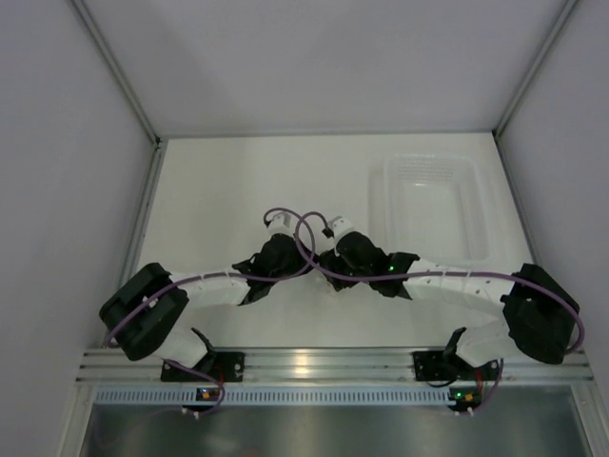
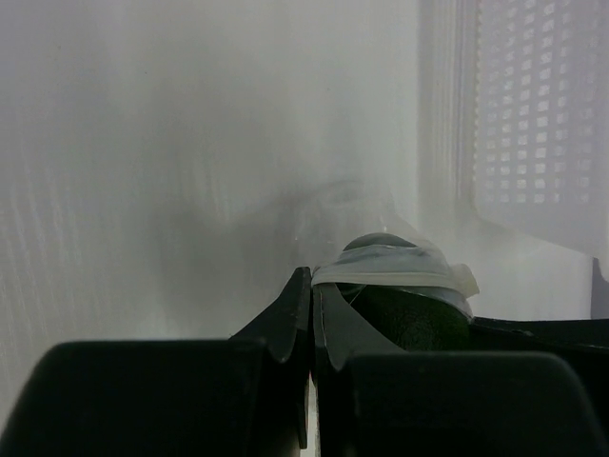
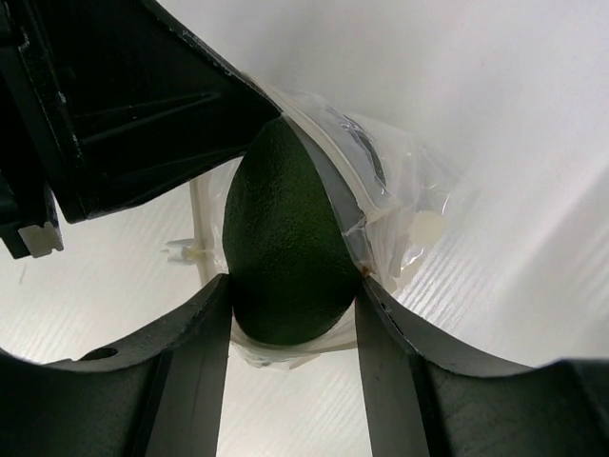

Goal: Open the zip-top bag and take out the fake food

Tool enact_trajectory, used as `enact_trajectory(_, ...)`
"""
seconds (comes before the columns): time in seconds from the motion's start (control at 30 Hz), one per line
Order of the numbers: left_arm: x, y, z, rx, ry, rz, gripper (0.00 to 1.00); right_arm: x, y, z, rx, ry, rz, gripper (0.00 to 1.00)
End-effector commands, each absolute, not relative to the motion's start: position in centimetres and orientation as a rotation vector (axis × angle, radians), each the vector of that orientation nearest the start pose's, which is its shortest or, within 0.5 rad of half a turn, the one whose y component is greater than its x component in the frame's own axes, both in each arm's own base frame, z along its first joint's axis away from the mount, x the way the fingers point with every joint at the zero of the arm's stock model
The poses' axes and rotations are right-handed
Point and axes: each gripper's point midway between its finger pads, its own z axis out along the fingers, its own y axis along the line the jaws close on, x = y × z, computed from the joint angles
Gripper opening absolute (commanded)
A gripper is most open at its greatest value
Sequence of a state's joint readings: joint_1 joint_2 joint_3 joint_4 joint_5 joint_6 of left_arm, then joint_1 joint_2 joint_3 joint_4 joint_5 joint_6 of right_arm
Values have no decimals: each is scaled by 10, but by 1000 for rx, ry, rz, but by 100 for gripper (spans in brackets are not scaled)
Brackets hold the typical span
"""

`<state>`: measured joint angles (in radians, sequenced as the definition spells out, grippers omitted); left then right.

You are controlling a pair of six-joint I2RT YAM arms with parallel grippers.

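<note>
Where the two arms meet, left of the tray (image 1: 388,205) and about level with its near rim, the items are as follows.

Bench (image 1: 219,190): white, carries the tray.

Tray: clear, rigid, rectangular; well apart from both grippers.

Bag (image 3: 400,190): crinkly clear plastic, left of the tray, caught between the two grippers. It wraps the far side and lower end of the food. Whether it rests on the bench or hangs above it cannot be told.

Food (image 3: 281,248): dark green, oval, smooth, pointed end away from the right wrist. It lies partly inside the bag, and its near face shows bare.

Right gripper (image 3: 293,314): jaws half-wide, one finger on each flank of the food, clamping it with bag film at the sides.

Left gripper (image 2: 310,309): jaws pressed together, tips right at the bag's edge, just beside the food. Whether film is pinched between them cannot be told.
</note>
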<state>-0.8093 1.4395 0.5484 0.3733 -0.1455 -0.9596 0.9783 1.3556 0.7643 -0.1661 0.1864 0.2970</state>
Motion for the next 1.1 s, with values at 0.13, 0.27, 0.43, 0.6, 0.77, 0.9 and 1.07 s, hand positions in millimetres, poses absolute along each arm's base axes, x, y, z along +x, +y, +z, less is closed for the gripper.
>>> enact_trajectory(0.13,261,-324,73,-273,2232,-1082,0,228,310,75,-674,2313,455,0)
enact_trajectory(0.27,256,-322,62,-275,2250,-1087,0,231,314,63,-675,2337,438,6)
enact_trajectory(0.43,256,-323,77,-255,2207,-1121,0,233,317,54,-672,2344,435,32)
enact_trajectory(0.6,247,-335,80,-229,2211,-1234,0,235,326,46,-658,2343,467,50)
enact_trajectory(0.77,242,-343,79,-230,2223,-1299,0,239,333,46,-635,2319,500,60)
enact_trajectory(0.9,239,-344,76,-226,2235,-1300,0,243,339,47,-620,2300,526,59)
enact_trajectory(1.07,237,-345,75,-217,2246,-1308,0,250,346,47,-615,2289,524,42)
